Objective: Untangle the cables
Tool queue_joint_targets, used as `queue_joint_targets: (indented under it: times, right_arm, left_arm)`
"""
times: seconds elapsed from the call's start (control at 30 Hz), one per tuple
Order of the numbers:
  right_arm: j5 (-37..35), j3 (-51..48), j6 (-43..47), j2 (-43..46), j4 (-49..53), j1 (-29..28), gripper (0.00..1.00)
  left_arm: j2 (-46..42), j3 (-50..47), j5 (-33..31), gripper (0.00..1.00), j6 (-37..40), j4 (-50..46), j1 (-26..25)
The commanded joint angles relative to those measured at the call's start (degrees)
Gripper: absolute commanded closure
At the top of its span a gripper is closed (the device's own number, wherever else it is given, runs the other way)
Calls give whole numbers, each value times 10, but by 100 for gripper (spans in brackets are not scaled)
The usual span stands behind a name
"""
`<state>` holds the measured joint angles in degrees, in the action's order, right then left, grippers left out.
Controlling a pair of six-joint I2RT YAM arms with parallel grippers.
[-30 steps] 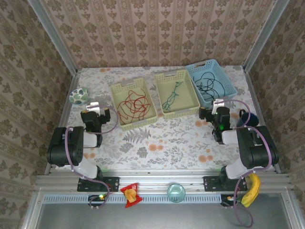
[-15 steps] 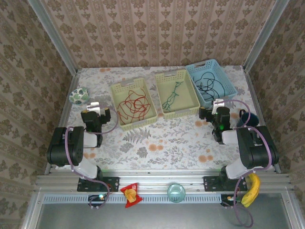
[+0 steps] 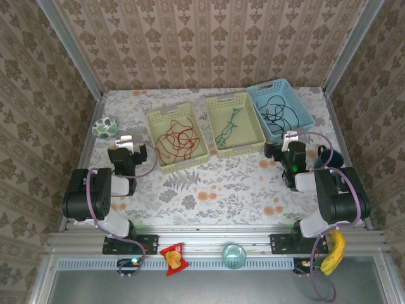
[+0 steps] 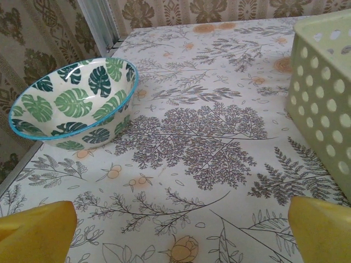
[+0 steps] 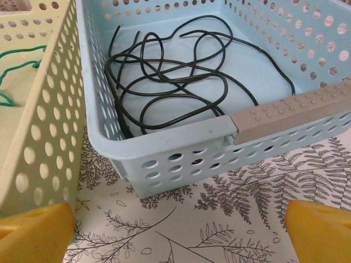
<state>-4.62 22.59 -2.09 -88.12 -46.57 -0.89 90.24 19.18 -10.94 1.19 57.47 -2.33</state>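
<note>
Left tool (image 4: 178, 235): hanging released over the worktop (image 4: 208, 137), yellow fingertips (image 4: 35, 230) spread wide, gripping nothing; leaf-print bowl (image 4: 71, 104) sitting ahead to its left.
Right tool (image 5: 178, 233): also gaping open and empty, facing the blue basket (image 5: 164, 143).
Black cable (image 5: 170, 76): lying looped inside that blue basket.
Green cable (image 3: 226, 128): resting in the middle basket (image 3: 248, 130).
Red cable (image 3: 178, 138): curling in the left basket (image 3: 183, 164).

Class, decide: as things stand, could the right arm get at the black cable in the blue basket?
Probably yes. The right hand is open just before the blue basket, and the black cable lies uncovered inside; only the low near wall stands between.
</note>
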Motion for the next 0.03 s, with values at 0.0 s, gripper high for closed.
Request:
queue_joint_targets:
  times: [0.0]
  right_arm:
    - [8,10,1,6,-18,1,0]
  left_arm:
    - [-6,2,-8,0,17,20,-8]
